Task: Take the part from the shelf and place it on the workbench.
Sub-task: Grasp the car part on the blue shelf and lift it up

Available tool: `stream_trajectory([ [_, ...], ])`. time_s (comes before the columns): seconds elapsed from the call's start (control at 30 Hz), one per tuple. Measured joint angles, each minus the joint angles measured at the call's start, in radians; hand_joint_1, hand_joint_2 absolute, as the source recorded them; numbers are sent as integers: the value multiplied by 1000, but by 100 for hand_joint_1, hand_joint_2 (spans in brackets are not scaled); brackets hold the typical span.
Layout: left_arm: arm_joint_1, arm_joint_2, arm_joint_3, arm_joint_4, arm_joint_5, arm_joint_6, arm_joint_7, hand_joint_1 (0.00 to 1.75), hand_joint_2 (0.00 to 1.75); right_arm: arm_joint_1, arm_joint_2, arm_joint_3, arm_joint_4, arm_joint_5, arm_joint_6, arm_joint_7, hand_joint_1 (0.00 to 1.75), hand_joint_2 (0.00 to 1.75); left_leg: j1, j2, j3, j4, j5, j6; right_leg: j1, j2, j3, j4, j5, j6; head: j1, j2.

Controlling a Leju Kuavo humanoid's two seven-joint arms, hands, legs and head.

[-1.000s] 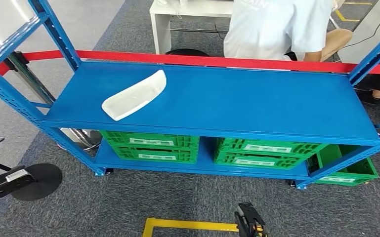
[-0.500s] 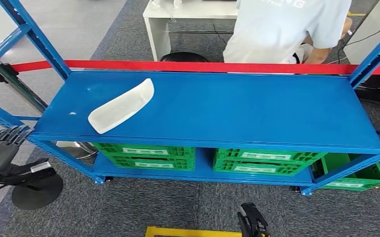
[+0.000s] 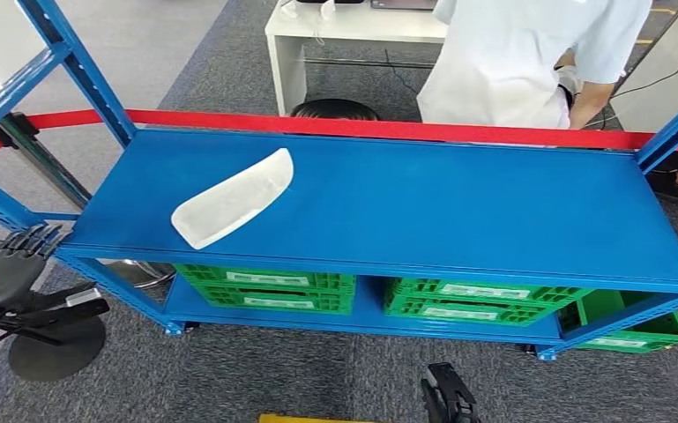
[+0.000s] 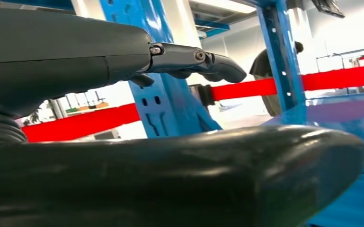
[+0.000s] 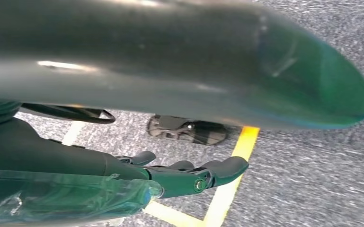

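Observation:
The part (image 3: pixel 232 198), a white curved plastic piece, lies on the left half of the blue shelf's top board (image 3: pixel 458 211). My left hand (image 3: pixel 7 264) hovers below and to the left of the shelf's front left corner, fingers spread and holding nothing, well apart from the part. In the left wrist view its fingers (image 4: pixel 194 60) reach out in front of a blue shelf post (image 4: pixel 163 106). My right hand (image 5: pixel 170 177) hangs over the grey carpet with its fingers stretched out and nothing in it.
Green crates (image 3: pixel 269 286) fill the lower shelf. A red band (image 3: pixel 388 129) runs along the shelf's back edge, and behind it a person in a white shirt (image 3: pixel 520 62) sits by a white table (image 3: pixel 317 26). A black round base (image 3: pixel 53 339) sits on the floor near my left hand.
The camera has shifted, so the whole scene has moved. My left hand has come in from the picture's left edge toward the shelf's front left corner. The person has moved to the right.

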Motion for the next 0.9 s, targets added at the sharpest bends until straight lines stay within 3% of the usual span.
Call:
stream_trajectory([
  [0.07, -9, -6, -13, 6, 35, -17, -29, 0, 0, 0, 0, 0, 0, 2, 1, 0, 0, 0, 0, 0, 3, 0, -4, 5, -2, -2, -78, 135, -49, 6, 3, 0],
  [0.1, -11, -11, -20, 10, 59, -26, -48, 0, 0, 1, 0, 0, 0, 4, 1, 0, 0, 0, 0, 0, 5, 1, -7, 6, -2, -2, -105, 174, -52, 7, 3, 0],
  [0.13, -13, -17, -28, 13, 80, -35, -63, 0, 0, 1, 0, 0, 0, 5, 2, 0, 0, 0, 0, 0, 10, 1, -10, 5, -2, -2, -115, 175, -35, 7, 4, 0],
  [0.17, -15, -23, -36, 16, 93, -42, -73, 0, 0, 1, 0, 0, 0, 6, 3, 0, 0, 0, 1, 0, 16, 1, -15, 4, -2, -2, -103, 133, 2, 6, 4, 0],
  [0.23, -28, -31, -54, 26, 100, -57, -82, 0, 0, 0, 0, 1, 0, 8, 4, 0, 0, 0, 0, -1, 30, 2, -25, -3, -2, -2, -45, -8, 85, 3, 4, 0],
  [0.27, -39, -34, -64, 32, 100, -66, -85, 0, 0, -1, -1, 1, 0, 10, 5, 0, 0, 0, -2, -2, 33, 3, -29, -8, -2, -2, -19, -65, 108, 0, 4, 0],
  [0.33, -62, -38, -85, 48, 100, -86, -91, 0, 0, -2, -1, 4, 0, 13, 7, 1, 0, 0, -6, -4, 34, 6, -33, -9, -3, 0, 1, -109, 117, -4, 3, 0],
  [0.43, -92, -45, -121, 71, 101, -108, -96, 0, 0, -3, -1, 11, 0, 17, 9, 5, 0, 0, -7, -4, 34, 2, -31, 10, -5, 4, 0, -112, 119, -6, 0, 0],
  [0.53, -132, -55, -162, 96, 96, -120, -94, 0, 0, -5, -1, 18, 0, 24, 11, 8, 0, 0, -7, -4, 36, -6, -26, 5, -2, 6, -2, -112, 119, -13, 0, 0],
  [0.67, -197, -68, -205, 144, 96, -123, -71, 0, 175, -9, -1, 23, 0, 29, 11, 12, 0, 0, -5, -4, 36, -12, -22, -18, 1, 5, -5, -111, 120, -22, 0, 0],
  [0.73, -234, -77, -219, 173, 99, -124, -55, 0, 175, -11, -2, 24, 0, 30, 10, 14, 0, 0, -4, -4, 35, -13, -21, -25, 1, 4, -5, -111, 121, -25, 0, 0],
  [0.9, -323, -118, -246, 243, 100, -109, -13, 0, 175, -16, -2, 24, 0, 32, 7, 17, 0, 0, -6, -4, 34, -13, -19, -28, -1, 3, -5, -112, 126, -24, 1, 0],
])
